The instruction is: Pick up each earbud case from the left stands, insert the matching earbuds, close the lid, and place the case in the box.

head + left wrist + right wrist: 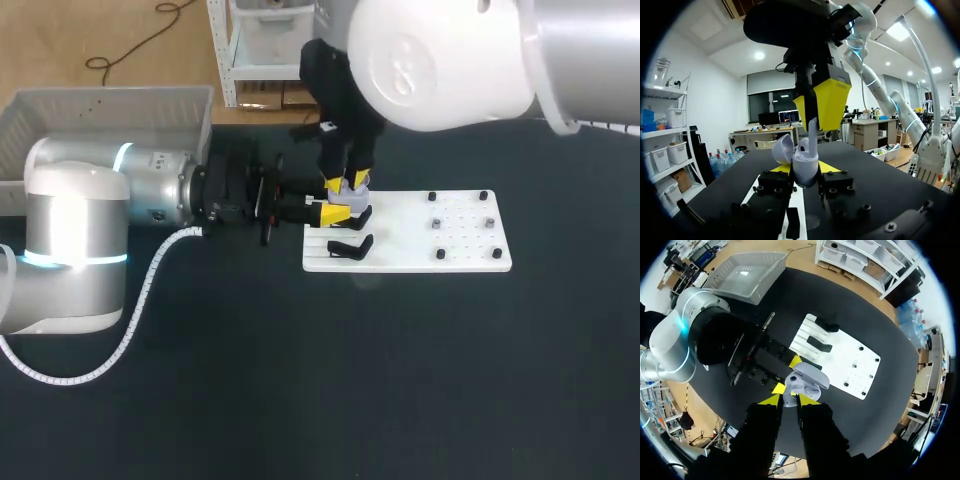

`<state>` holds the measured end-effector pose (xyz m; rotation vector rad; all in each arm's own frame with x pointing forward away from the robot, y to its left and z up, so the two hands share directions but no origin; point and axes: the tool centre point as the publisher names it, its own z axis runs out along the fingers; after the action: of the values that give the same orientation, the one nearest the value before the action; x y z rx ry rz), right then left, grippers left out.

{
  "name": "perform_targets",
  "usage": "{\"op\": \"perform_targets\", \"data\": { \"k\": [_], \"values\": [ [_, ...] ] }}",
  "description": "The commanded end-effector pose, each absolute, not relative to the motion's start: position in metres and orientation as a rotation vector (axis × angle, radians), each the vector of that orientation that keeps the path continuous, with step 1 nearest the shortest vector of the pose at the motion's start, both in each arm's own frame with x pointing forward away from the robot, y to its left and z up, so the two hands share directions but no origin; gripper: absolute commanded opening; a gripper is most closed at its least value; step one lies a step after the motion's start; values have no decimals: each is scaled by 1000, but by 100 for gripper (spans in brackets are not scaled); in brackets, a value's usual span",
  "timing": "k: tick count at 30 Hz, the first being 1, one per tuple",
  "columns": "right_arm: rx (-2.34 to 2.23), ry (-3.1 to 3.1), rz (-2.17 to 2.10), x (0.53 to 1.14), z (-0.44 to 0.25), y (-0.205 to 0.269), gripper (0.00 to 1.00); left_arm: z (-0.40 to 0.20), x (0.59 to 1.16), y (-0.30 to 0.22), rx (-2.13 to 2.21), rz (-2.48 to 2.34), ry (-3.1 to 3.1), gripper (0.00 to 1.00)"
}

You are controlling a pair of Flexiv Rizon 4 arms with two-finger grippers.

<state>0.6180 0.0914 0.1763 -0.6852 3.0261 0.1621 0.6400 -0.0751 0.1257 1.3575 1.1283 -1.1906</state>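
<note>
The dark table is shown whole in the head view, and the meeting point of the two tools is in plain view below the right arm's big white housing. The earbud case can be made out there only as a small pale shape over the left end of the white board. The left gripper is brought in level from the side and the right gripper from above, and the two are set close together. Three black stands are on the board, the farther two partly hidden under the left fingers, and six small dark studs at its other end. One grey box is seen beyond the table's far left corner, cut off by the arm.

In the left wrist view, the case is clamped upright between that gripper's own yellow tips with its lid swung open. One white earbud is pinched narrowly by the right gripper's yellow fingers, its lower end sunk in the case. What else lies in the case cannot be made out.

In the right wrist view, the earbud is glimpsed only as a sliver between the nearly closed tips. The open case is seen just beyond, above the left end of the board.
</note>
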Motion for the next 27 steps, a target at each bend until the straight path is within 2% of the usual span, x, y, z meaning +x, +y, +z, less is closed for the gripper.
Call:
{"op": "perform_targets", "data": {
  "k": [1, 27],
  "values": [
    [-681, 3030, 154, 621, 175, 92, 0, 125, 639, -75, 1355, -1186, 1129, 0],
    [-679, 3028, 134, 623, 169, 93, 0, 125, 639, -75, 1355, -1186, 1129, 0]
  ]
}}
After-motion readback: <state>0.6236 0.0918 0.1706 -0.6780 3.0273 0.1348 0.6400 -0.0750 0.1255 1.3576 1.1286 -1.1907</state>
